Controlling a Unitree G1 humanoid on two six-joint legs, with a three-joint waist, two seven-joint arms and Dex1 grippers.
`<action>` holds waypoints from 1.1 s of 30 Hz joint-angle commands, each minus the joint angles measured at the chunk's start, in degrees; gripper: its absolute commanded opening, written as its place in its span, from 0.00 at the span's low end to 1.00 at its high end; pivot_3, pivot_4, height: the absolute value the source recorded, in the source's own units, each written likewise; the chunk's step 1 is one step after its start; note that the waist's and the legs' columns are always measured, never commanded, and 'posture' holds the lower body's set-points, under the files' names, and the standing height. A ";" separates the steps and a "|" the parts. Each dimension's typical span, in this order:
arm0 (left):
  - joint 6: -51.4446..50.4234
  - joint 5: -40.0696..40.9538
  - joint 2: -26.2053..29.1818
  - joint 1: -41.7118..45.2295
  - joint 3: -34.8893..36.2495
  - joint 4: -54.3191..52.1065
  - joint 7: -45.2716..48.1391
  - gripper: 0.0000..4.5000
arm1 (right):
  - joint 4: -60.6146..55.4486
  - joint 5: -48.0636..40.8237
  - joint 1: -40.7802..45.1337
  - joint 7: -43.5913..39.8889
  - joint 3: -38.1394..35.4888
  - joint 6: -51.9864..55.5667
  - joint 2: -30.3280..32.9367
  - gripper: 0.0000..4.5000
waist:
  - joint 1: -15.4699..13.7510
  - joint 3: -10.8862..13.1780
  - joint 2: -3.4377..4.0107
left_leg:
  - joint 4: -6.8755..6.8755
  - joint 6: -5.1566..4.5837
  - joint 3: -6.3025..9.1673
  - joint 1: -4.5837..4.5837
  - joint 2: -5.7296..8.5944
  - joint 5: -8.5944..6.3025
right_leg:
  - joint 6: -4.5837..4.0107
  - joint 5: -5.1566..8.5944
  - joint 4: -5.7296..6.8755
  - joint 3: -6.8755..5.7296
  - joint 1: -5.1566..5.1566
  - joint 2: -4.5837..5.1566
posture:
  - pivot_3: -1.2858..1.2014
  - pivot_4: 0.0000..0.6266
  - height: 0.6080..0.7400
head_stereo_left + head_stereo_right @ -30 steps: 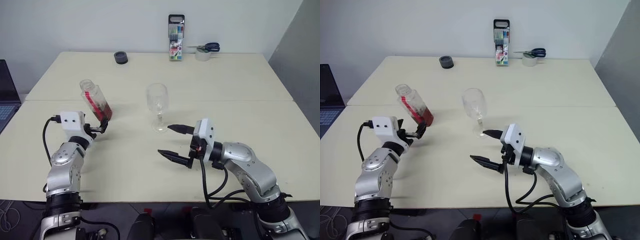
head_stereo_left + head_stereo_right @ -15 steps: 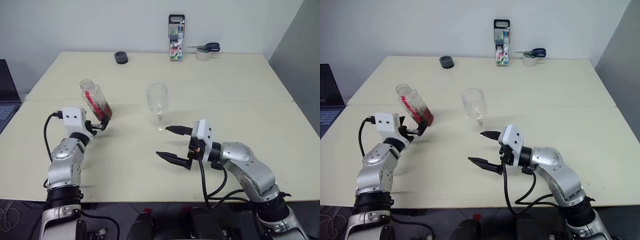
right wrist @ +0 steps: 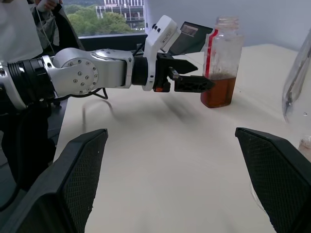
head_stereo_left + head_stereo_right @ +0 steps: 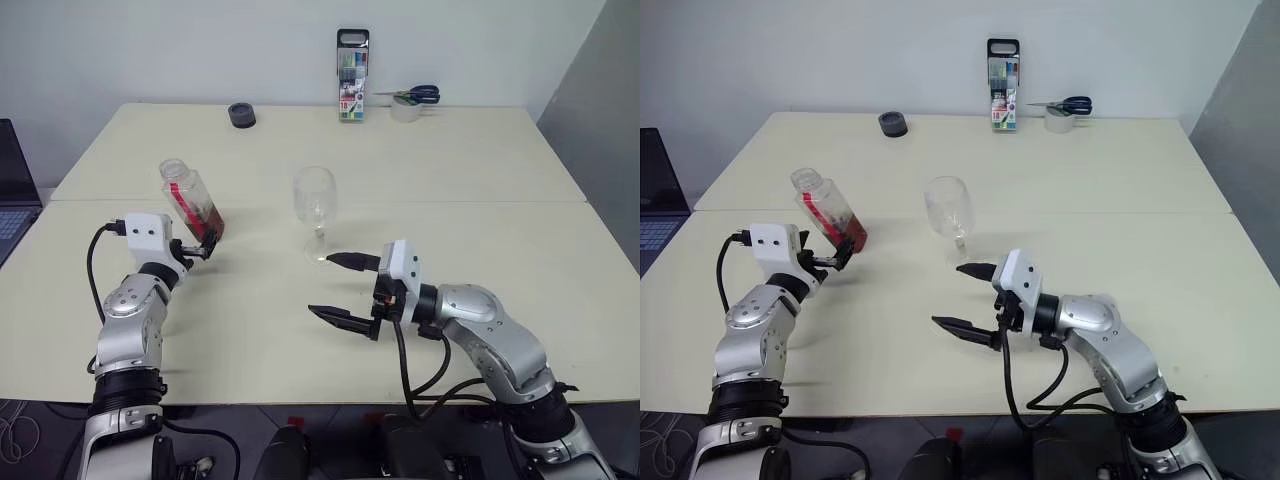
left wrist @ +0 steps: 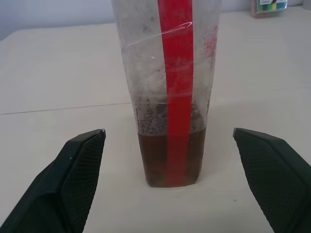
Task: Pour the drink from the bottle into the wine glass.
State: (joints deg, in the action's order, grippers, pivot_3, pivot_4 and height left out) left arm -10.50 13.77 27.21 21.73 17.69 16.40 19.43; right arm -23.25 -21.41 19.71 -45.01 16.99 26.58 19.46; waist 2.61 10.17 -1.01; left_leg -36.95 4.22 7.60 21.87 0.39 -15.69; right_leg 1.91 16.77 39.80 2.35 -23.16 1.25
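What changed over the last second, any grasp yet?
Both arms shifted only slightly. The left gripper stays open around the bottle without touching it, and the right gripper stays open in front of the wine glass. Nothing was grasped or released. Bottle and glass stand where they were on the table.

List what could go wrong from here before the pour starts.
1. The small clear plastic bottle with the red label strip stands uncapped between the open left gripper; an off-centre close might tip it and spill the reddish-brown drink.
2. The open right gripper hangs near the clear stemmed wine glass; a stray move toward its thin stem could topple it.
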 commanded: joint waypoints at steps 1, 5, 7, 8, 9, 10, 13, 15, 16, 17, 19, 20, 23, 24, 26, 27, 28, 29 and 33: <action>1.58 -0.43 0.93 0.94 0.24 -0.24 0.14 1.00 | -0.45 0.15 1.22 -0.40 0.14 -1.37 -0.22 0.99 | -0.01 0.00 0.00 | 0.00 0.00 0.00 0.00 0.00 0.00 | 0.00 0.00 0.00 0.00 0.00 0.00 | 0.52 0.24 1.00; 1.77 -0.48 0.92 1.04 0.22 0.01 0.19 1.00 | -0.30 0.34 1.23 -0.35 0.39 -1.63 -0.28 0.99 | 0.00 0.00 0.00 | 0.00 0.00 0.00 0.00 0.00 0.00 | 0.00 0.00 0.00 0.00 0.00 0.00 | 0.52 0.24 1.00; 1.91 -0.51 0.96 1.12 0.22 0.17 0.25 1.00 | -0.29 0.39 1.22 -0.34 0.49 -1.73 -0.33 0.99 | 0.00 0.00 0.00 | 0.00 0.00 0.00 0.00 0.00 0.00 | 0.00 0.00 0.00 0.00 0.00 0.00 | 0.52 0.24 1.00; 2.00 -0.52 0.99 1.17 0.22 0.27 0.30 1.00 | -0.26 0.43 1.22 -0.35 0.51 -1.77 -0.36 0.99 | -0.01 0.00 0.00 | 0.00 0.00 0.00 0.00 0.00 0.00 | 0.00 0.00 0.00 0.00 0.00 0.00 | 0.52 0.24 1.00; 2.09 -0.53 1.03 1.24 0.23 0.38 0.33 1.00 | -0.22 0.48 1.22 -0.38 0.51 -1.81 -0.36 0.99 | 0.00 0.00 0.00 | 0.00 0.00 0.00 0.00 0.00 0.00 | 0.00 0.00 0.00 0.00 0.00 0.00 | 0.52 0.24 1.00; 2.18 -0.56 1.08 1.31 0.24 0.49 0.36 1.00 | -0.20 0.54 1.19 -0.41 0.52 -1.86 -0.34 0.99 | 0.00 0.00 0.00 | 0.00 0.00 0.00 0.00 0.00 0.00 | 0.00 0.00 0.00 0.00 0.00 0.00 | 0.52 0.24 1.00; 2.37 -0.68 1.16 1.54 0.19 0.80 0.47 1.00 | -0.13 0.69 1.16 -0.45 0.58 -1.98 -0.28 0.99 | 0.00 0.00 0.00 | 0.00 0.00 0.00 0.00 0.00 0.00 | 0.00 0.00 0.00 0.00 0.00 0.00 | 0.52 0.24 1.00; 2.45 -0.74 1.18 1.63 0.17 0.92 0.54 1.00 | -0.11 0.75 1.19 -0.44 0.60 -2.03 -0.27 0.99 | 0.00 0.00 0.00 | 0.00 0.00 0.00 0.00 0.00 0.00 | 0.00 0.00 0.00 0.00 0.00 0.00 | 0.52 0.24 1.00; 2.48 -0.77 1.19 1.66 0.15 0.96 0.59 1.00 | -0.11 0.78 1.19 -0.42 0.60 -2.07 -0.27 0.99 | 0.00 0.00 0.00 | 0.00 0.00 0.00 0.00 0.00 0.00 | 0.00 0.00 0.00 0.00 0.00 0.00 | 0.52 0.24 1.00; 2.49 -0.80 1.19 1.73 0.12 1.03 0.64 1.00 | -0.09 0.81 1.20 -0.39 0.60 -2.12 -0.29 0.99 | 0.00 0.00 0.00 | 0.00 0.00 0.00 0.00 0.00 0.00 | 0.00 0.00 0.00 0.00 0.00 0.00 | 0.52 0.24 1.00; 2.56 -0.86 1.23 1.91 0.01 1.27 0.85 1.00 | -0.06 0.87 1.21 -0.33 0.60 -2.19 -0.32 0.99 | 0.00 0.00 0.00 | 0.00 0.00 0.00 0.00 0.00 0.00 | 0.00 0.00 0.00 0.00 0.00 0.00 | 0.52 0.24 1.00; 2.61 -0.92 1.26 2.05 -0.01 1.46 0.91 1.00 | -0.05 0.91 1.22 -0.32 0.59 -2.20 -0.36 0.99 | 0.00 0.00 0.00 | 0.00 0.01 0.00 0.00 0.01 0.00 | 0.00 0.00 0.00 0.00 0.00 0.00 | 0.52 0.24 1.00; 3.12 -1.23 1.63 3.56 -0.11 3.20 1.32 1.00 | 0.07 1.11 1.36 -0.33 0.66 -2.21 -0.53 0.99 | -0.01 0.00 0.00 | 0.00 0.00 0.01 0.00 0.01 0.00 | 0.00 0.00 0.00 -0.01 0.00 0.00 | 0.52 0.24 1.00; 3.35 -1.33 1.75 4.04 -0.14 3.77 1.49 1.00 | 0.10 1.15 1.42 -0.33 0.69 -2.22 -0.58 0.99 | -0.01 0.00 0.00 | 0.00 0.01 0.01 0.00 0.01 0.00 | 0.00 0.00 0.01 -0.01 0.00 0.00 | 0.52 0.24 1.00; 3.84 -1.45 1.95 4.87 -0.24 4.92 1.78 1.00 | 0.15 1.20 1.54 -0.30 0.73 -2.20 -0.73 0.99 | 0.00 0.00 -0.01 | 0.00 0.00 0.01 0.00 0.01 0.00 | 0.00 0.00 0.01 -0.02 0.00 0.00 | 0.52 0.24 1.00; 4.12 -1.52 2.03 5.22 -0.31 5.47 1.91 1.00 | 0.18 1.22 1.62 -0.27 0.76 -2.19 -0.83 0.99 | 0.00 0.00 -0.01 | 0.00 0.01 0.00 0.00 0.01 0.00 | 0.00 0.00 0.01 -0.01 0.00 0.00 | 0.52 0.24 1.00; 4.37 -1.57 2.10 5.54 -0.37 5.96 2.02 1.00 | 0.22 1.24 1.71 -0.25 0.78 -2.21 -0.93 0.99 | 0.02 0.00 -0.02 | -0.01 0.02 0.00 0.00 0.01 0.01 | 0.00 0.00 0.01 -0.01 0.00 0.00 | 0.52 0.24 1.00; 4.63 -1.63 2.19 5.89 -0.45 6.47 2.13 1.00 | 0.28 1.24 1.85 -0.23 0.79 -2.23 -1.10 0.99 | 0.02 0.00 -0.02 | 0.00 0.02 0.00 0.00 0.01 0.01 | 0.00 0.00 0.01 -0.01 -0.01 0.00 | 0.52 0.24 1.00; 5.68 -1.84 2.52 7.18 -0.83 8.32 2.49 1.00 | 0.81 1.26 2.68 -0.18 0.62 -2.51 -2.06 0.99 | 0.05 0.00 -0.02 | 0.00 0.03 0.01 0.00 0.01 0.02 | 0.00 0.00 0.01 -0.02 -0.01 0.00 | 0.52 0.24 1.00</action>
State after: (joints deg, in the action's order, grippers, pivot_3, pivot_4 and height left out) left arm -6.60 12.47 28.69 27.57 16.64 24.85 21.86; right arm -21.95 -19.49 21.31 -44.98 17.62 25.56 18.00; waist 2.66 10.17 -1.02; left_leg -36.96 4.26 7.61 21.87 0.40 -15.67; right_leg 1.91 16.77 39.81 2.33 -23.17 1.25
